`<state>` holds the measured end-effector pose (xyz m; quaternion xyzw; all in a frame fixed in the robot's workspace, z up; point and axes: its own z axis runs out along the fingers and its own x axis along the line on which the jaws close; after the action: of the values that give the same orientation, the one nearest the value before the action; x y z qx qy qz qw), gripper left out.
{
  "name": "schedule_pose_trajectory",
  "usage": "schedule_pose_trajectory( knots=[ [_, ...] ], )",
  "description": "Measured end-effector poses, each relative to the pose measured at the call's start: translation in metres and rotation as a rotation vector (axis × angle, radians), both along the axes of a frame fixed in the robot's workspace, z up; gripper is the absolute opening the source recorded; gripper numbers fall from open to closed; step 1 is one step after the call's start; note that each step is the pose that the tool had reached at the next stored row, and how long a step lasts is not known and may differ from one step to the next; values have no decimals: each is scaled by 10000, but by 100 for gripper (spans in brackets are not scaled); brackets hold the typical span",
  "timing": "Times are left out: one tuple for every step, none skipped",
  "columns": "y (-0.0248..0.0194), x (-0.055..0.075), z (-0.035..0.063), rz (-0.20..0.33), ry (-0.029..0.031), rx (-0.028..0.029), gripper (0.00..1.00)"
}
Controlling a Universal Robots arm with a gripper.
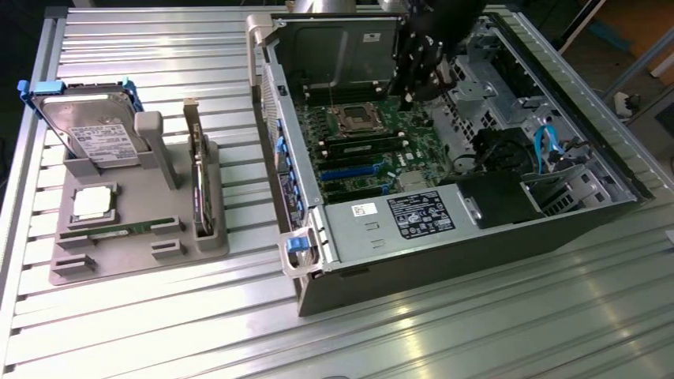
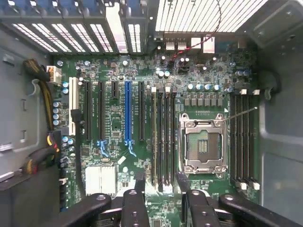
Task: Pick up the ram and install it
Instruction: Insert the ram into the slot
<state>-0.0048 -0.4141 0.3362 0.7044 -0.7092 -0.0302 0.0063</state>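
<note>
A table [image 1: 443, 332] of ribbed, silvery aluminium slats carries the work, its grooves catching pale glare. Past its far corner, at the exterior view's right, a strip of room shows with some blue fittings that are hard to make out. On the exterior view's left sits a matte grey moulded fixture [image 1: 126, 253]. It holds a hard drive [image 1: 95, 134] in a blue-edged caddy, a square processor [image 1: 93, 203], a dark expansion card [image 1: 200, 185] set on edge, and a green stick [image 1: 106, 231] lying in a front groove. An open computer case [image 1: 474, 237] of dark sheet metal lies on its side, baring a green motherboard [image 2: 113, 118] studded with black and blue slots and round capacitors. The black gripper [image 2: 161, 179] hangs inside the case above the board, its fingers [image 2: 139, 182] spread apart and grasping nothing. The ram [image 2: 161, 137] stands edge-on in the bank of long black memory slots just beside the empty, steel-framed processor socket [image 2: 202, 144], in line with the gap between the fingers.
</note>
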Motion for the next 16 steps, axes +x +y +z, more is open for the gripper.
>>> schedule_pose_trajectory(
  knots=[
    [4, 0, 181, 0, 0, -37, 38],
    [5, 0, 233, 0, 1, -48, 38],
    [6, 0, 272, 0, 0, -58, 38],
    [6, 0, 301, 0, 1, -62, 38],
    [7, 0, 328, -1, 0, -64, 38],
    [7, 0, 358, 0, 0, -67, 38],
    [7, 0, 391, 0, 0, -71, 38],
    [7, 0, 421, 0, 1, -73, 38],
    [7, 0, 463, -1, 0, -76, 38],
    [7, 0, 511, 0, 1, -81, 38],
    [8, 0, 540, -1, 1, -84, 38],
    [8, 0, 565, 0, 0, -85, 38],
    [8, 0, 596, -1, 0, -89, 38],
    [8, 0, 618, 0, 0, -91, 38],
    [8, 0, 639, 0, 0, -93, 38],
    [8, 0, 658, 0, 1, -96, 38]
  ],
)
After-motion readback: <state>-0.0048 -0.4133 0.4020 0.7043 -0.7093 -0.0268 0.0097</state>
